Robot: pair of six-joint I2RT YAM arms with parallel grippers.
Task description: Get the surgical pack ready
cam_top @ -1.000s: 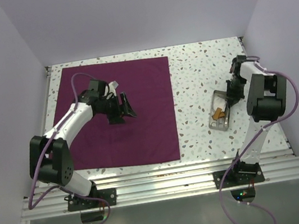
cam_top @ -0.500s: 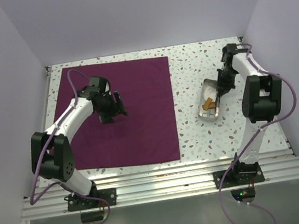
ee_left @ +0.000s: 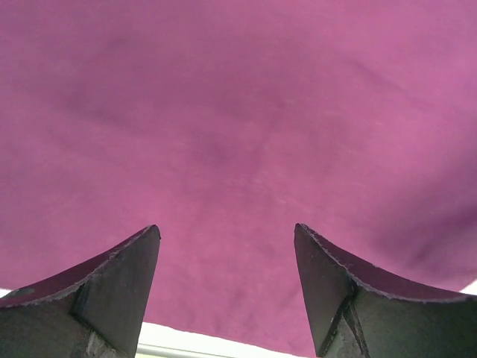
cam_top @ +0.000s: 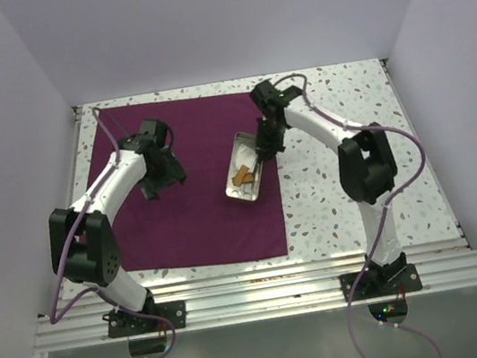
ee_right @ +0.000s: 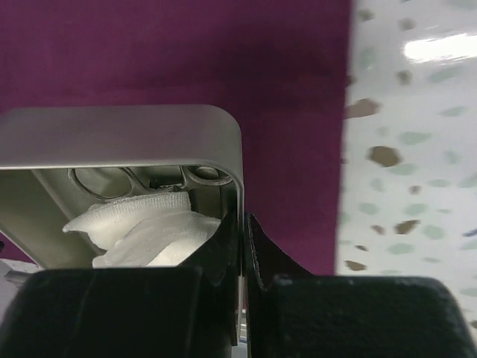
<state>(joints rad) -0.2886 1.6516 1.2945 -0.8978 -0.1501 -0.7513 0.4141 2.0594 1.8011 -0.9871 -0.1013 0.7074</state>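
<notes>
Bright, even light, soft shadows; glare streak on the table [ee_right: 440, 46]; wrist views slightly blurred

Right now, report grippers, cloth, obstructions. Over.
Left gripper open above purple cloth. Right gripper shut on metal tray wall, over cloth's right edge. Cloth flat, partly obstructed by the tray above it.

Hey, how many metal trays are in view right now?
1: the metal tray is over the purple cloth's right edge, its rim pinched by the right gripper.

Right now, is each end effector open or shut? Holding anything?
Left end effector: open, empty, above the cloth.
Right end effector: shut on the tray wall.
</notes>
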